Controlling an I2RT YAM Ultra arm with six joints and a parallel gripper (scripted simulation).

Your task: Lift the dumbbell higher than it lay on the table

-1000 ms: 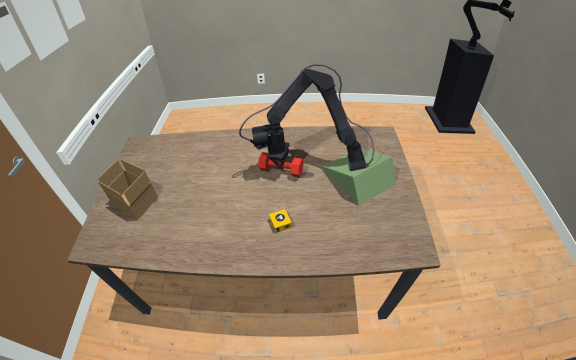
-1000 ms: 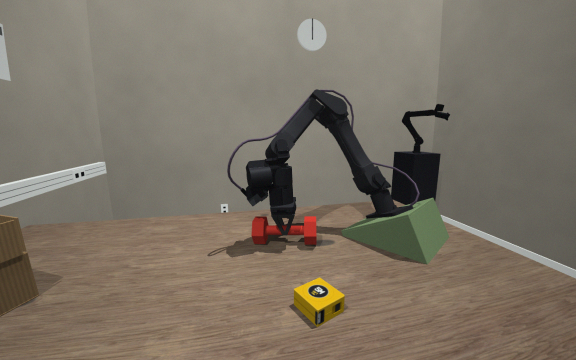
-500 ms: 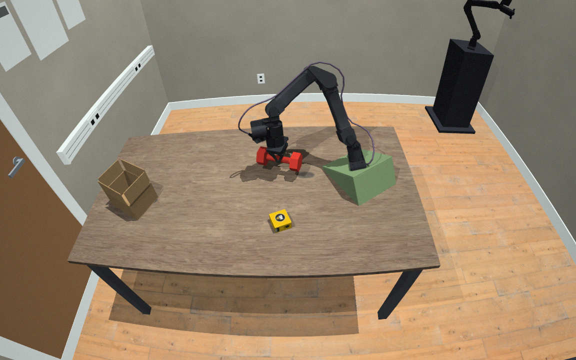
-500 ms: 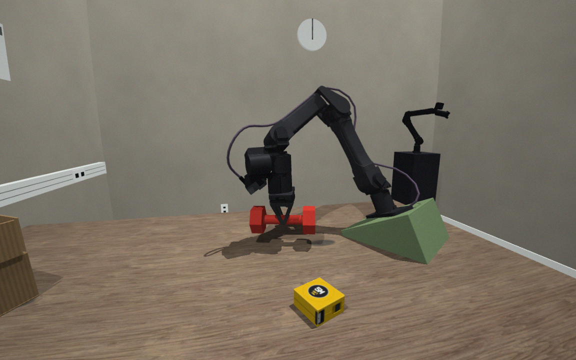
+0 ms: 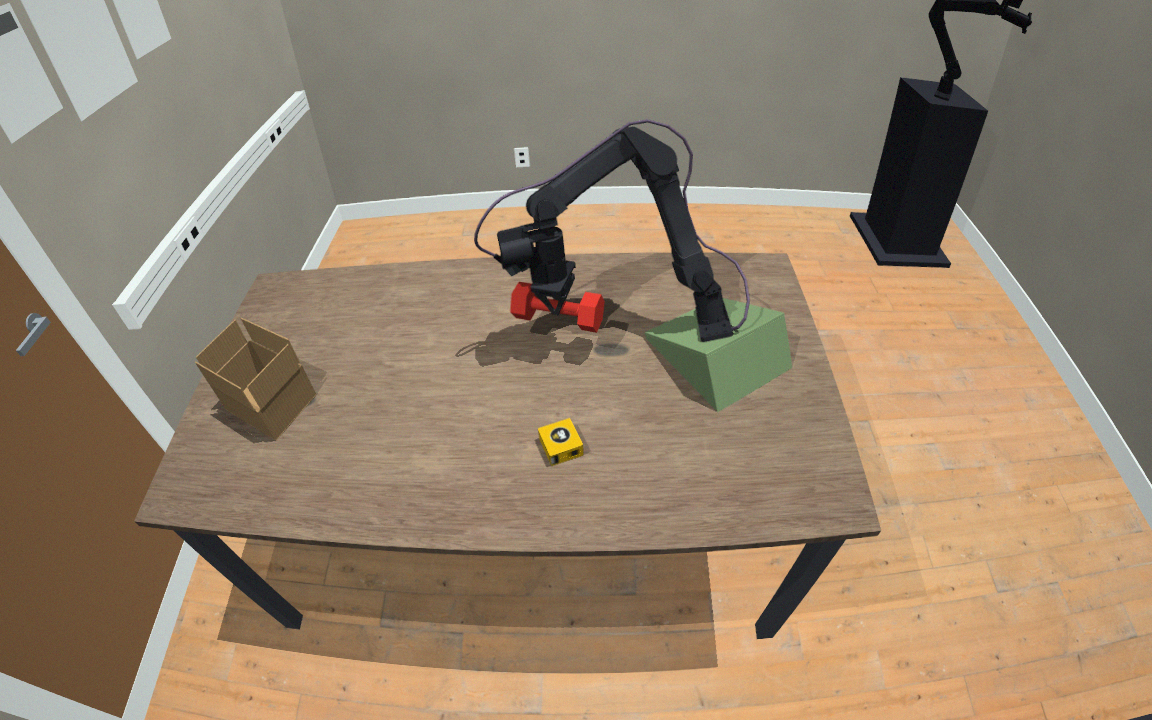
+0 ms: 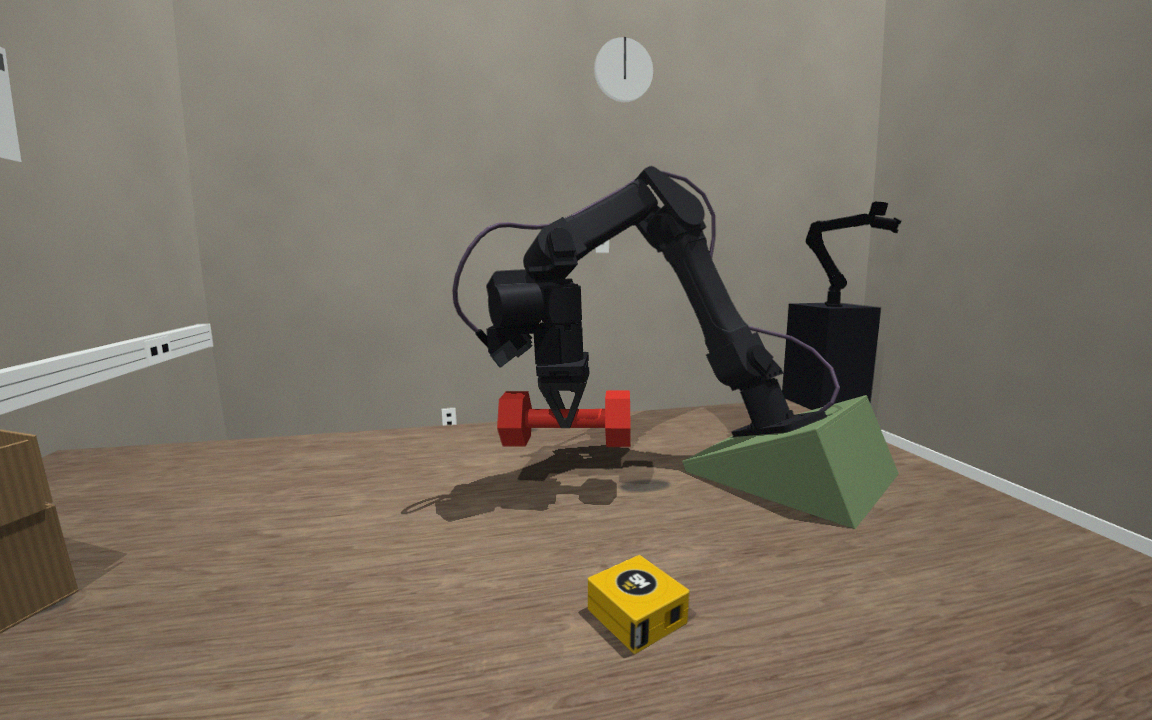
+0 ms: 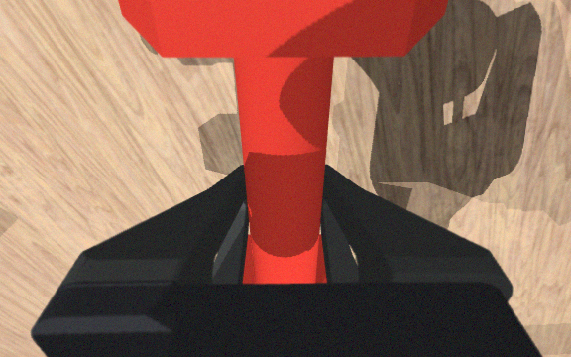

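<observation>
From above, the red dumbbell [image 5: 558, 307] hung over the table [image 5: 437, 465], beside the green wedge [image 5: 728, 353], its shadow lying apart below; from the side, the gripper [image 6: 565, 413] pointed straight down, the dumbbell level and clear of the table; at the wrist, the fingers were clenched on its handle.

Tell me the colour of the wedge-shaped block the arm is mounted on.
Green: the wedge-shaped block shows best in the exterior view.

Dumbbell [image 6: 564, 418] in pincer [image 6: 565, 413] above table [image 6: 294, 555] (wedge [image 6: 804, 465] alongside)
</observation>
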